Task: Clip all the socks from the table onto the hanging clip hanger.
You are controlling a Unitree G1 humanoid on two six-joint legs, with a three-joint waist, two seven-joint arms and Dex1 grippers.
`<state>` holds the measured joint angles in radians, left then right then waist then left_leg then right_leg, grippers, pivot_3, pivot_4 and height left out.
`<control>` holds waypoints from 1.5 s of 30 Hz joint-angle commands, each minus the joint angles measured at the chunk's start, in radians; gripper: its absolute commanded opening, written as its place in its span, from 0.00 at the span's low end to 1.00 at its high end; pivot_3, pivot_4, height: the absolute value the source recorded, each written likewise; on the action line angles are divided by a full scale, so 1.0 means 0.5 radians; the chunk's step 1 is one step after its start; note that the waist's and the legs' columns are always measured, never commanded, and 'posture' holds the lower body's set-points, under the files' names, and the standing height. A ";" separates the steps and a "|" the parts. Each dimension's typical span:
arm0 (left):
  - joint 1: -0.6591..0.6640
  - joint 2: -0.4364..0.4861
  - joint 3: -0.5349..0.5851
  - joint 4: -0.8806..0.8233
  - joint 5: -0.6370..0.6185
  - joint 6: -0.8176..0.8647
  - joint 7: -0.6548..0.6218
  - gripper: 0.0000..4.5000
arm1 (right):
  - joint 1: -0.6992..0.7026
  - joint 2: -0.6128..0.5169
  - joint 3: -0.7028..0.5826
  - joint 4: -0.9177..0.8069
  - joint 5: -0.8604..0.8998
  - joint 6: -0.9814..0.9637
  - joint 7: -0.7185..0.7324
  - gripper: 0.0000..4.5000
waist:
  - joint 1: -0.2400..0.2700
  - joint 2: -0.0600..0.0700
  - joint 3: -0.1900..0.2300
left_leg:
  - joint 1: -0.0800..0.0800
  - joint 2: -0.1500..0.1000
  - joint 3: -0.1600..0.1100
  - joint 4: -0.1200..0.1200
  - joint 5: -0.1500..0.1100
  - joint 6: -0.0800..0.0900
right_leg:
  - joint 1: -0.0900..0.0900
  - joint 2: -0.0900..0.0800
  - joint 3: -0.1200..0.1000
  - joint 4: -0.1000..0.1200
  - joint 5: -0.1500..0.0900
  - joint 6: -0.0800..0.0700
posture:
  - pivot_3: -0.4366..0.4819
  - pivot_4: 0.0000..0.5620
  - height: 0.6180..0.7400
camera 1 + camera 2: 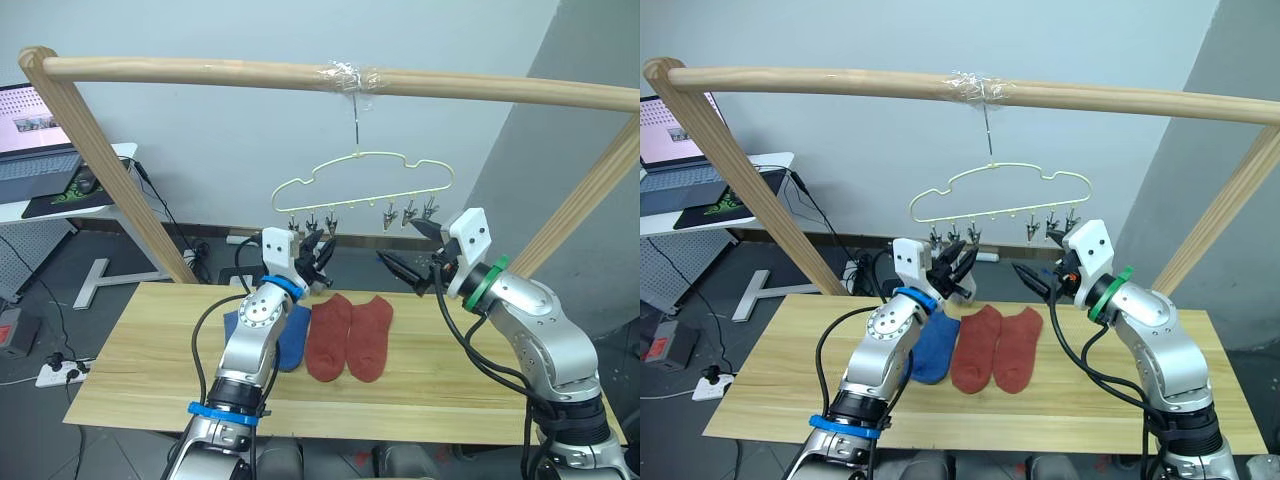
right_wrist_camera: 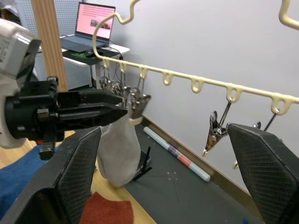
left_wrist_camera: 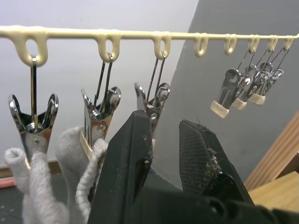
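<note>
The left claw [image 1: 320, 256] is up at the clip hanger [image 1: 362, 188], its fingers a little apart around the third clip [image 3: 152, 100], beside two hanging grey socks [image 3: 77, 172]. The right claw [image 1: 412, 250] is spread wide and empty. Red socks [image 1: 350, 335] lie below on the bench [image 1: 130, 370], their long way running front to back, nearer the left claw.
</note>
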<state>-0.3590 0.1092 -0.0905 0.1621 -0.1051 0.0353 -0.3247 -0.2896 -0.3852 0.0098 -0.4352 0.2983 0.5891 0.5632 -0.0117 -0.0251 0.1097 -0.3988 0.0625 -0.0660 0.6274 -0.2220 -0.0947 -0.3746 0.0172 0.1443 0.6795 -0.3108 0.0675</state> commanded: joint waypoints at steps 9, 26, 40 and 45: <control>-0.101 -0.068 0.022 0.083 0.022 -0.091 0.057 0.66 | -0.058 -0.035 -0.050 -0.075 0.036 -0.016 -0.042 1.00 | -0.018 0.000 0.000 | 0.000 0.000 0.000 0.000 0.000 0.000 | 0.000 0.000 0.000 0.000 0.000 0.000 | 0.50 0.09 1.00; -0.198 -0.102 0.016 0.189 0.086 -0.193 0.097 0.66 | -0.041 -0.053 -0.059 -0.062 0.029 -0.030 -0.067 1.00 | -0.038 0.000 0.000 | 0.000 0.000 0.000 0.000 0.000 0.000 | 0.001 0.000 0.000 0.000 0.000 0.000 | 0.49 0.10 1.00; -0.251 -0.099 -0.023 0.243 0.153 -0.297 0.077 0.66 | -0.021 -0.076 -0.067 -0.063 0.030 -0.052 -0.095 1.00 | -0.039 0.000 0.000 | 0.000 0.000 0.000 0.000 0.000 0.000 | 0.001 0.000 0.000 0.000 0.001 -0.001 | 0.48 0.12 1.00; -0.259 -0.120 -0.011 0.260 0.137 -0.281 0.094 0.66 | -0.015 -0.077 -0.067 -0.071 0.033 -0.046 -0.098 1.00 | -0.040 0.000 0.000 | 0.000 0.000 0.000 0.000 0.000 0.000 | 0.001 0.000 0.000 0.000 0.001 -0.001 | 0.47 0.12 1.00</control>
<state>-0.4670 0.0589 -0.0987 0.3085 -0.0338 -0.0938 -0.2801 -0.2927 -0.4154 0.0094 -0.4352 0.2985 0.5829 0.5206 -0.0317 -0.0251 0.1096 -0.3987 0.0624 -0.0660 0.6276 -0.2219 -0.0947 -0.3743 0.0172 0.1444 0.6798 -0.3104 0.0670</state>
